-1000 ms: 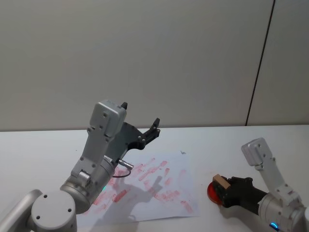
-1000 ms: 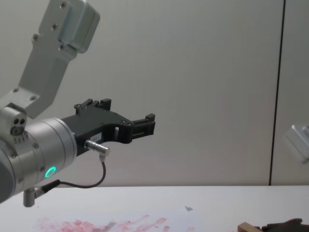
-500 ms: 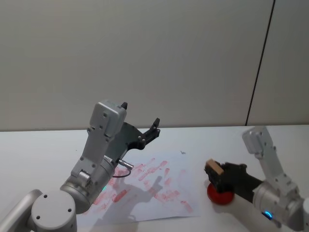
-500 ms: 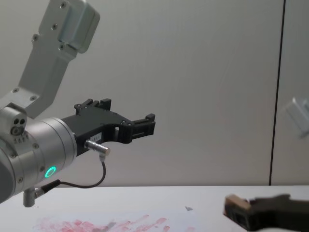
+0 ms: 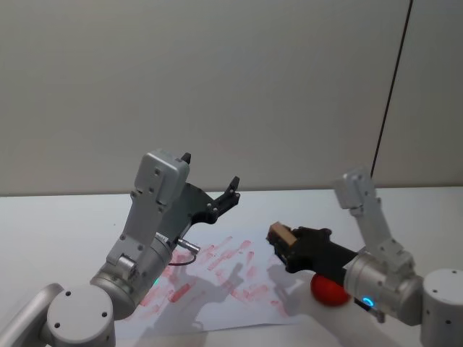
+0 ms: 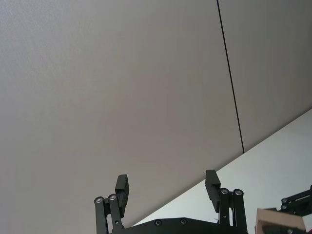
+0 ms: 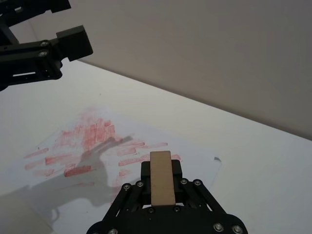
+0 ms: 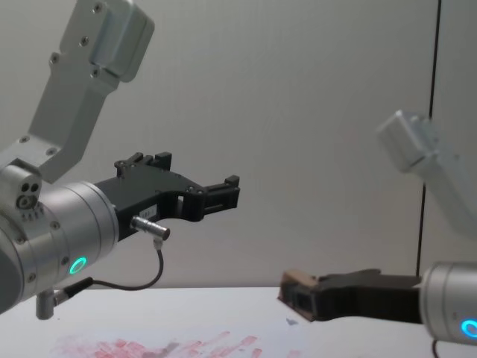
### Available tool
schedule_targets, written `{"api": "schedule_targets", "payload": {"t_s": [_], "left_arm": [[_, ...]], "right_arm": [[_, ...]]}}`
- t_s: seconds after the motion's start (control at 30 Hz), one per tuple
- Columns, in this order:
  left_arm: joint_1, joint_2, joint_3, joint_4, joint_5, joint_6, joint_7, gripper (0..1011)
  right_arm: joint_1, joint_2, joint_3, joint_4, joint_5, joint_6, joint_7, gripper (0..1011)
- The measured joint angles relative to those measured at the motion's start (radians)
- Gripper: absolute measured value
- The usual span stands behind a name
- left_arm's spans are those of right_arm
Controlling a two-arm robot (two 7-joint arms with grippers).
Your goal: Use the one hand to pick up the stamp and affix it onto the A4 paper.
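Note:
My right gripper [image 5: 283,246] is shut on the stamp [image 5: 281,234], a small light-brown wooden block. It holds the stamp in the air above the right edge of the A4 paper [image 5: 249,249], a white sheet smeared with red ink prints. The right wrist view shows the stamp [image 7: 161,177] clamped between the black fingers, with the paper [image 7: 92,146] below and ahead. From the chest the stamp [image 8: 297,281] hangs above the table. My left gripper [image 5: 233,192] is raised over the paper's far left part, open and holding nothing.
A round red ink pad [image 5: 329,290] lies on the white table [image 5: 65,217] to the right of the paper, partly behind my right arm. A grey wall [image 5: 217,87] stands behind the table.
My right gripper has lifted the stamp off the red ink pad and carried it left, over the paper's right edge. The left arm has not moved.

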Motion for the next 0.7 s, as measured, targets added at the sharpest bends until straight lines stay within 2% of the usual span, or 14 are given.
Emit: {"api": "schedule_targets", "payload": {"t_s": [0.33, 0.7], "left_arm": [[0.000, 0.000, 0.000, 0.000, 0.000, 0.000, 0.000, 1002], [0.000, 0.000, 0.000, 0.000, 0.000, 0.000, 0.000, 1001]], "right_arm": [[0.042, -0.036, -0.038, 0.068, -0.075, 0.064, 0.043, 221], [0.076, -0.067, -0.078, 0.161, -0.166, 0.095, 0.076, 221]]}}
